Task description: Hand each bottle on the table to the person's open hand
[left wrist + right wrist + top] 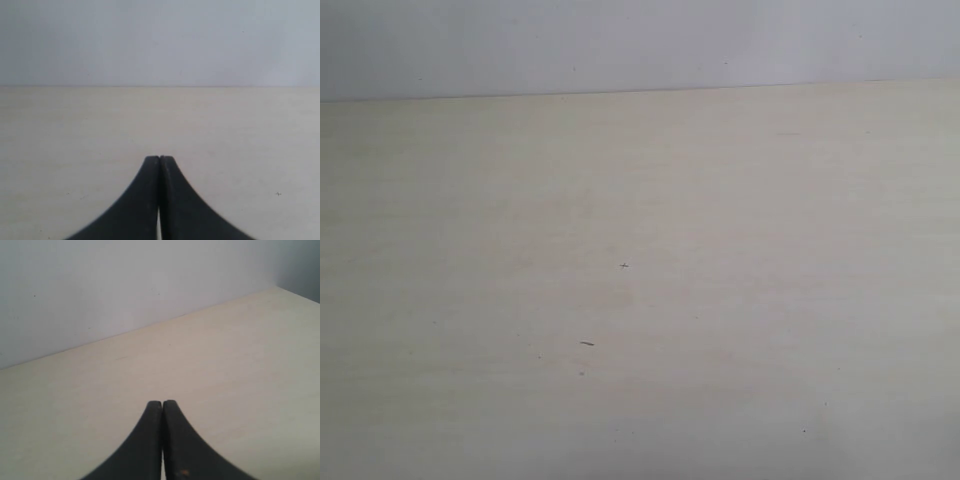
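- Pale beige, broad, flat table (720,300) fills most of the exterior view and ends at a plain grey-white wall (620,40) along a straight, slightly slanted line.
- Left gripper (159,158): its two black, curved fingers (142,205) are pressed together from the tips down. Only a hairline seam runs between them, and they have hold of nothing.
- Right gripper (162,402): its black, curved fingers (145,450) are likewise closed tip against tip and grip nothing. A tiny orange speck (184,472) sits on one of them, low down.
- Beyond the left tips the beige surface runs level to the wall. A small cross-shaped mark (278,193) lies on it, well apart from the fingers.
- Beyond the right tips the same surface reaches the wall along a slanting line, and the table's far edge turns a corner there.
- In the exterior view a tiny cross-shaped speck (624,266) lies near the middle of the table. A short dark dash (587,343) lies nearer the camera, with a faint dot (582,373) just beside it.
- Where the bottles stand cannot be told from these three views. The table, the other thing of the task, lies under and ahead of both grippers.
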`<state>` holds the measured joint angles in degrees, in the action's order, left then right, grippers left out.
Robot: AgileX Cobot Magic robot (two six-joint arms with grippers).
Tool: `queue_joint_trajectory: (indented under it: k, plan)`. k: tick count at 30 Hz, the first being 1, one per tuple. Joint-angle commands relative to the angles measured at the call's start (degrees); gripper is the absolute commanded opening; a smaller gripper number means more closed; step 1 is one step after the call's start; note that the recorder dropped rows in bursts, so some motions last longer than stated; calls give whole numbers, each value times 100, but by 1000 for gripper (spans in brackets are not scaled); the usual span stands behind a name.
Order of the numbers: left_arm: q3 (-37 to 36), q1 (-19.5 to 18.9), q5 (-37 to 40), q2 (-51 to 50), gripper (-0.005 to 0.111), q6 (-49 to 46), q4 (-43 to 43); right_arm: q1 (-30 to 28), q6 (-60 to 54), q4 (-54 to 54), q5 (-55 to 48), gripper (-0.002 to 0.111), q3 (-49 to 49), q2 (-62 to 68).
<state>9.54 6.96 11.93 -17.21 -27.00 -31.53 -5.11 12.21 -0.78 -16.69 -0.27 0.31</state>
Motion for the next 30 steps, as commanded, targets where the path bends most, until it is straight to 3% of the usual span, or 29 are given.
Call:
queue_joint_trajectory:
  k: [1,7,11,19,24,25,30]
  plan:
    - [-29,-13,-11,400,0,45,-67,-38,-19,35,58,0,27,-31]
    - [-66,-24,14,1051,0,371,-55,-38,-19,35,58,0,27,-31]
    - [-66,-306,25,1272,0,977,-55,-38,-19,35,58,0,27,-31]
    - [-91,-867,389,1721,0,513,200,-38,-19,35,58,0,27,-31]
    - [-138,-877,521,1721,0,484,241,-38,-17,20,58,0,27,-31]
    - [-242,-877,614,1721,0,733,440,-38,-17,20,58,0,27,-31]
    - [-783,-877,361,1721,0,3594,3011,-38,-17,20,58,0,27,-31]
